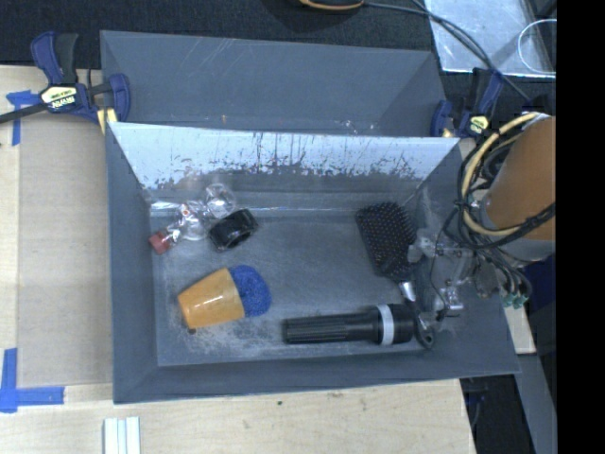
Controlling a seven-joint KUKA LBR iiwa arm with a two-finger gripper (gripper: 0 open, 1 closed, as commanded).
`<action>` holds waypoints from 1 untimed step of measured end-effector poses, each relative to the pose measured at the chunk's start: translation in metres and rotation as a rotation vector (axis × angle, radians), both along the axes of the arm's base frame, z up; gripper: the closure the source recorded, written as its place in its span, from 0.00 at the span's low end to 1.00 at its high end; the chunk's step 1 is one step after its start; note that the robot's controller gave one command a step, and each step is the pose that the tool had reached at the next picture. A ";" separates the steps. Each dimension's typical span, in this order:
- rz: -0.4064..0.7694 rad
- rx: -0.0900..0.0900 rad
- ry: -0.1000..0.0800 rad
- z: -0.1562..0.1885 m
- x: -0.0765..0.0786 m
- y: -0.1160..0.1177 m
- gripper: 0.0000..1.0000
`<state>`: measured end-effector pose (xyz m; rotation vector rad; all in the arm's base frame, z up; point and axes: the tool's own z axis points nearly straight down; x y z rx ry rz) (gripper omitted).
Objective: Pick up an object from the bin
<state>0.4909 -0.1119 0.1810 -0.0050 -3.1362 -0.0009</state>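
Observation:
My gripper (442, 289) hangs low at the right side of the bin, above the bin's sloped right wall. Just below and left of it lies a black cylinder with a silver band (345, 329), stretched along the front of the bin floor with its banded end toward the gripper. A black bristled brush head (386, 238) lies to the gripper's left, touching or nearly touching the right wall. Nothing shows held in the gripper.
An orange cup (211, 299) lies on its side at the front left, against a blue round piece (251, 289). At the back left lie a small black object (232, 228), crumpled clear plastic (202, 208) and a small red piece (160, 242). The arm's cables hang at the right.

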 end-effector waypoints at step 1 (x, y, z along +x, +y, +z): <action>0.004 -0.001 -0.009 0.005 0.002 0.001 0.00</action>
